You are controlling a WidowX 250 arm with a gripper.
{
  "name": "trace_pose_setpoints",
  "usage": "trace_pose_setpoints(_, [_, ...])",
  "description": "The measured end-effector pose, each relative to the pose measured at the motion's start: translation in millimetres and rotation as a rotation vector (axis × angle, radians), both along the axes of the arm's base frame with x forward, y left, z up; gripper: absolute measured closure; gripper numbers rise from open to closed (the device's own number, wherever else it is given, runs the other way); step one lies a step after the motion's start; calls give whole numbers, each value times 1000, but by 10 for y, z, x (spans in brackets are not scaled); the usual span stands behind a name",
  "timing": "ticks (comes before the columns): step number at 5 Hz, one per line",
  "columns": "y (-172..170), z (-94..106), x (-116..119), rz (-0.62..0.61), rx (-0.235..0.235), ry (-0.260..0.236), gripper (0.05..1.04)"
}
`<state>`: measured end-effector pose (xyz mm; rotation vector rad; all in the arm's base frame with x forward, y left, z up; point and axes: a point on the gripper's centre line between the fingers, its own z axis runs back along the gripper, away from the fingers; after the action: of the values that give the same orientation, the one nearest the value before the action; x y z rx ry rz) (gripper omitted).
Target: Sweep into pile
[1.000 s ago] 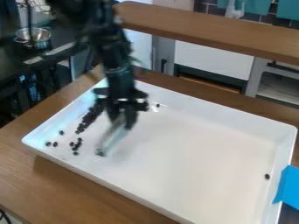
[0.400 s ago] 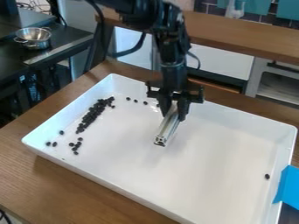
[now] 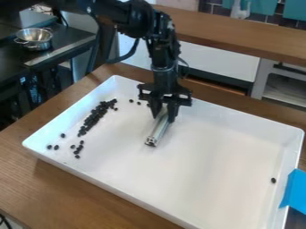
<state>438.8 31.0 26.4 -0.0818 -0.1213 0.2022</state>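
Bright, soft light fills the middle; upper left sits darker, and fine detail looks slightly soft throughout.

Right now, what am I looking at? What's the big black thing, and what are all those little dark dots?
The big black thing is a robot arm. One camera, fixed in place, looks down at it on a slant. At the arm's end is a gripper, a bit like two fingers, pinching a light metal bar that slants down over a white tray. The dots look like beans, but I can't be sure. Many sit in a long clump on the tray's left side in the picture, some are loose around it, and a lone dot lies far to the right. The bar is probably its broom!
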Motion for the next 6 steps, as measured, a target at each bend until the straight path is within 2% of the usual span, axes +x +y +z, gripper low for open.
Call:
trace_pose_setpoints(2, [296, 76, 40, 20, -9, -33, 704])
trace_pose_setpoints(4, [701, 97, 38, 56, 16, -77, 704])
trace_pose_setpoints(5, [762, 101, 43, 56, 22, -90, 704])
trace_pose_setpoints(6, [758, 93, -37, 59, -24, -49, 704])
